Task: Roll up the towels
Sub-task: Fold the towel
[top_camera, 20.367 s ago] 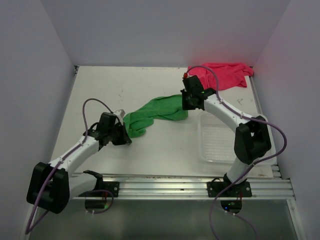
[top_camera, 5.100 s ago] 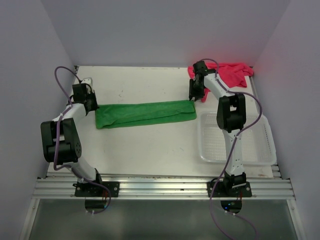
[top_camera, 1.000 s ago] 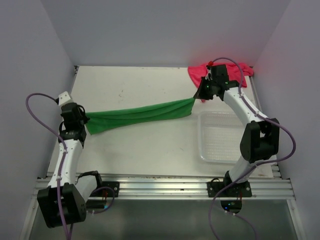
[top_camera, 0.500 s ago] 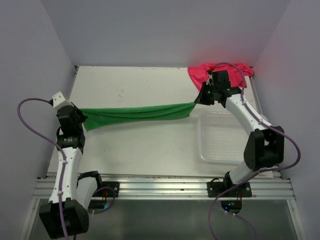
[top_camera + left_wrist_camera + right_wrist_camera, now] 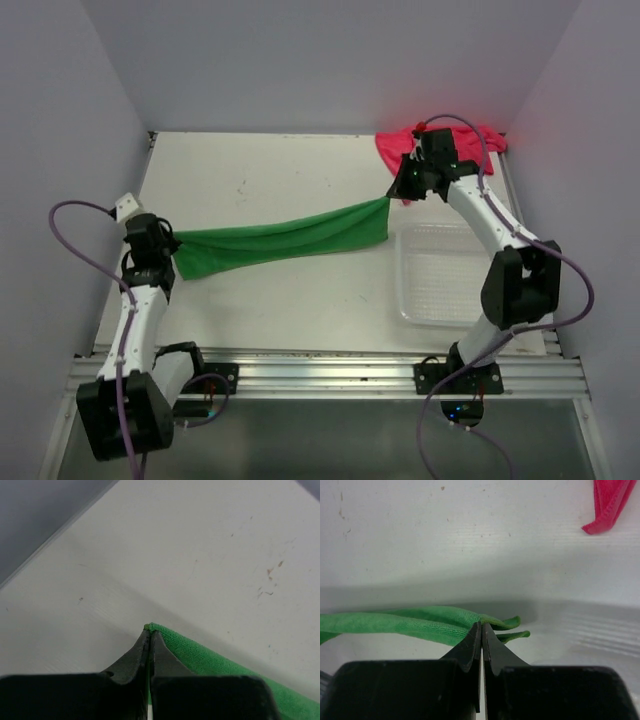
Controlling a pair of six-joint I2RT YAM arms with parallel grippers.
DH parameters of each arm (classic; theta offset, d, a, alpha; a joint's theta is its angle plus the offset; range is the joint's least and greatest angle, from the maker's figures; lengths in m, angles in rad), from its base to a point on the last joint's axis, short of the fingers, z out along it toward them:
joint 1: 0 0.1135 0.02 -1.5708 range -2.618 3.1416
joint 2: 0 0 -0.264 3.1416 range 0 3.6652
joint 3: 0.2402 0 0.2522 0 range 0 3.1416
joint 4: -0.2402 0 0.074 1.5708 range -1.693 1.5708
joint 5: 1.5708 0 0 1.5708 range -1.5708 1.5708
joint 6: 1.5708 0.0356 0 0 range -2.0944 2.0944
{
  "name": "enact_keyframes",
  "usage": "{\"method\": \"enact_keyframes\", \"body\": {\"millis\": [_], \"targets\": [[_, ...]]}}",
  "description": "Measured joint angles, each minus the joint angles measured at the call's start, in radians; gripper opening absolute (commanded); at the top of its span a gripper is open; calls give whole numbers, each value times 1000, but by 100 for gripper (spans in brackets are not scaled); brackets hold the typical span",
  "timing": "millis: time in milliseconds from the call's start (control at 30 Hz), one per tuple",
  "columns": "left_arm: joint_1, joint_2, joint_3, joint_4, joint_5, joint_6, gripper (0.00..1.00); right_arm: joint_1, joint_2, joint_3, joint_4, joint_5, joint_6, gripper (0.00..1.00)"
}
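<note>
While both arms hold it, the green towel (image 5: 285,238) has gone from taut to slightly slack.
Left fingers (image 5: 131,657) are pressed together on its left corner and right fingers (image 5: 469,650) on its folded right end. The towel spans the tabletop (image 5: 280,165) between them as a long strip, its right end just left of the basket (image 5: 455,295). Half a second earlier it ran straighter and more level; the left end now sits nearer the bases and the cloth sags. This looks like straightening before laying flat; rolling has not begun. The pink towel (image 5: 468,140) lies bunched in the far right corner.
</note>
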Motion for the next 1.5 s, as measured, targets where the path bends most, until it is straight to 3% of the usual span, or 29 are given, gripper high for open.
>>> {"method": "enact_keyframes", "body": {"millis": [167, 367, 600, 633, 667, 733, 800, 867, 1300, 1367, 1433, 1500], "targets": [[0, 302, 61, 45, 9, 8, 0, 0, 275, 208, -12, -1, 10, 0], [2, 628, 269, 110, 23, 20, 0, 0, 577, 486, -58, 0, 27, 0], [2, 826, 464, 151, 53, 24, 0, 0, 765, 758, -84, 2, 49, 3], [2, 836, 471, 153, 54, 27, 0, 0, 771, 776, -85, 3, 50, 7], [2, 857, 489, 154, 56, 29, 5, 0, 782, 800, -89, 2, 53, 22], [2, 890, 508, 156, 57, 39, 27, 0, 796, 829, -87, 3, 58, 39], [2, 916, 517, 155, 61, 50, 36, 0, 813, 851, -85, 2, 62, 53], [2, 942, 527, 154, 63, 53, 42, 0, 829, 858, -84, 3, 61, 60], [18, 949, 615, 108, 88, 120, 54, -1, 837, 777, -91, 33, 47, 60], [23, 920, 615, 90, 96, 128, 60, 0, 834, 748, -103, 34, 36, 60], [26, 872, 603, 83, 108, 133, 74, 2, 816, 724, -103, 39, 23, 59], [27, 792, 566, 96, 133, 132, 76, 5, 797, 700, -110, 45, 8, 57]]}}
